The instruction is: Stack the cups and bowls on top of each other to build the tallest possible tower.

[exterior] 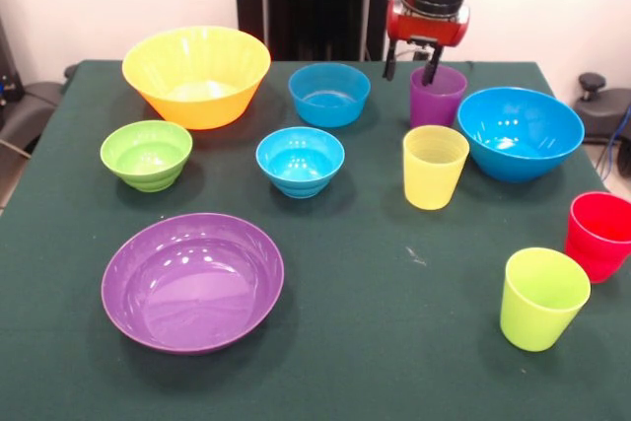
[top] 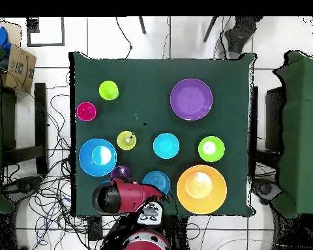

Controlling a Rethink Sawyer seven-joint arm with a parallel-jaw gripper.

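My gripper is open at the table's far side. One finger reaches inside the purple cup and the other is outside its left wall. The yellow cup stands just in front of it, and the large blue bowl is to its right. The red cup and the lime green cup stand near the right edge. The yellow-orange bowl, the small green bowl, two small blue bowls and the purple bowl all stand singly. No tower shows.
The green-covered table ends close beside the red cup. In the overhead view the arm covers the table's bottom edge next to the purple cup. Cables lie on the floor, and a cardboard box sits at the left.
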